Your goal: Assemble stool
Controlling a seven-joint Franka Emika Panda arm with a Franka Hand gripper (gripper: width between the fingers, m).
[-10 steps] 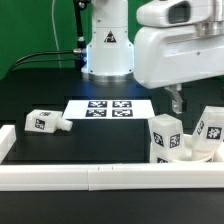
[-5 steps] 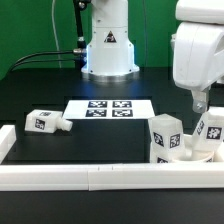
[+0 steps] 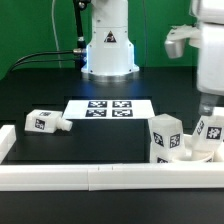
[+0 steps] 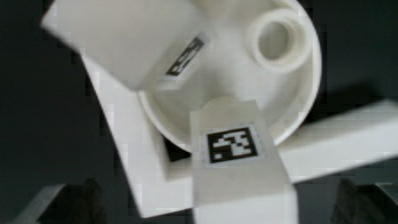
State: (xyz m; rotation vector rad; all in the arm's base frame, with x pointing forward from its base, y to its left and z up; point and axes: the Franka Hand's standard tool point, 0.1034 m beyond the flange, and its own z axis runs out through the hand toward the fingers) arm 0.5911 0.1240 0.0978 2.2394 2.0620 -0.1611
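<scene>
The round white seat [image 4: 267,75] lies at the exterior view's right front [image 3: 190,152], and two tagged legs stand up in it, one [image 3: 164,135] nearer the middle and one [image 3: 212,128] at the right edge. A third leg [image 3: 45,122] lies loose on the black table at the left. My gripper [image 3: 207,108] hangs just above the right-hand leg. In the wrist view my gripper [image 4: 217,205] is open, with its dark fingers [image 4: 71,200] wide apart. A tagged leg [image 4: 231,150] runs between them without touching, and another leg [image 4: 134,40] lies across the seat.
The marker board [image 3: 110,107] lies flat in the middle of the table. Long white rails [image 3: 100,175] run along the front edge, and a short one sits at the left. The robot base [image 3: 108,50] stands at the back.
The gripper has turned a lot, nearly in place, and was already at the exterior view's right, above the seat. The parts have not moved.
</scene>
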